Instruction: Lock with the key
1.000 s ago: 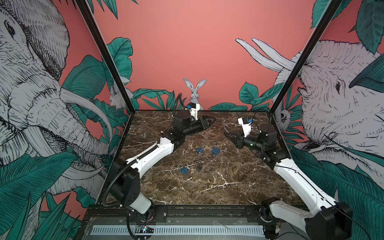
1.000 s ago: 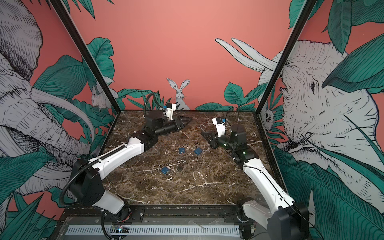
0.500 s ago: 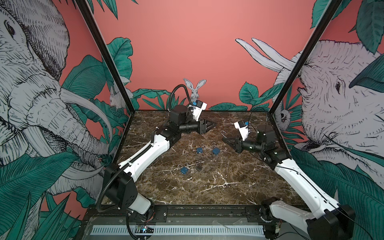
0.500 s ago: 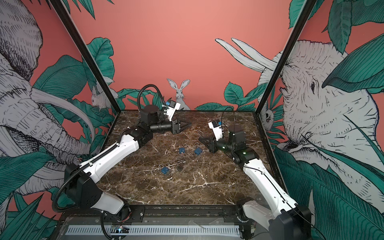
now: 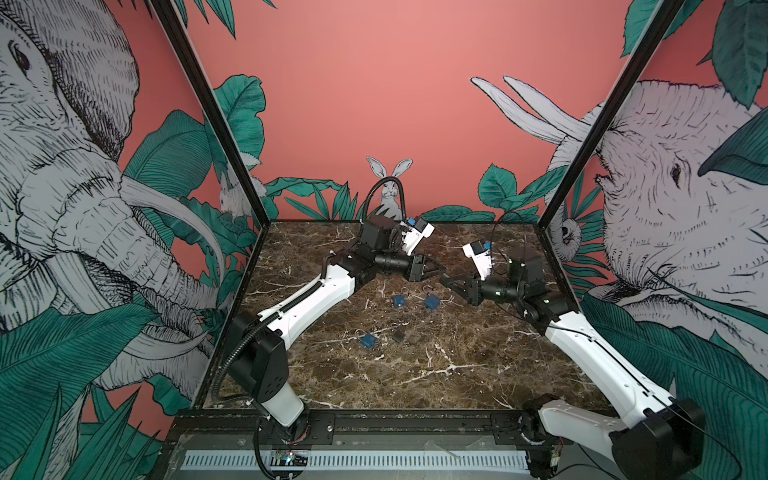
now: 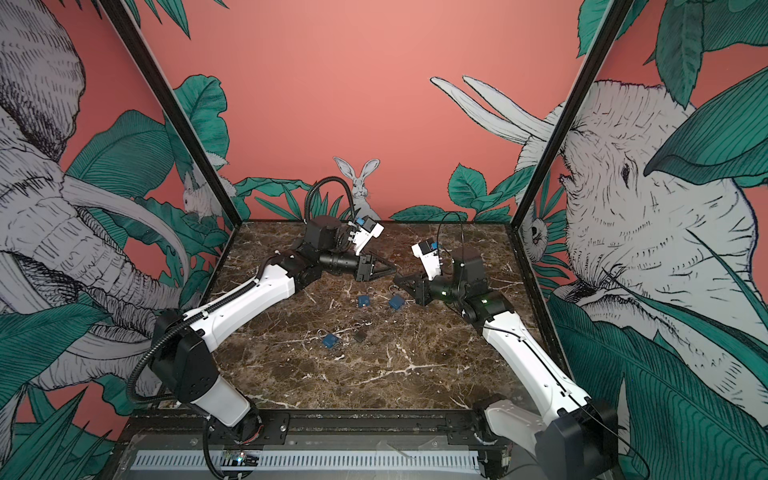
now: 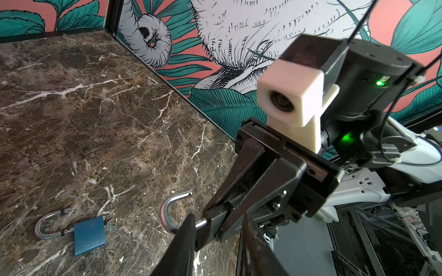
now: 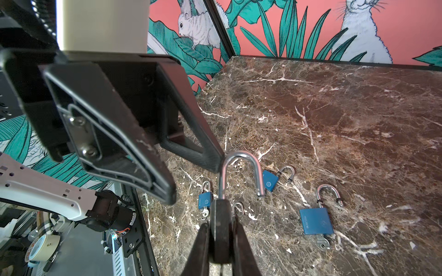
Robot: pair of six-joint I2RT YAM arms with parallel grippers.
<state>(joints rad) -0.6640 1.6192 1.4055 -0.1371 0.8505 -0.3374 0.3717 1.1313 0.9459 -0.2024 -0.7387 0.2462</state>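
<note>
Right gripper (image 8: 221, 229) pinches a padlock (image 8: 220, 209) above brown marble (image 8: 334, 119), jungle murals (image 8: 275, 35) around.

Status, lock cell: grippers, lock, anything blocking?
Right gripper shut on black padlock, raised. Shackle open; left gripper open, one finger beside it. Three blue padlocks lie on table below, nothing blocking.

the table (image 5: 415, 374) is dark brown stone with thin white lines. the walls (image 5: 374, 83) are pink-red with green leaves (image 5: 183, 145), grey elephants (image 5: 83, 187) and a white rabbit (image 5: 390, 183). three padlocks (image 8: 315, 221) are blue with shiny silver loops. the held padlock (image 8: 221, 215) is black with a silver loop. both arms (image 5: 316, 299) are white and black
</note>
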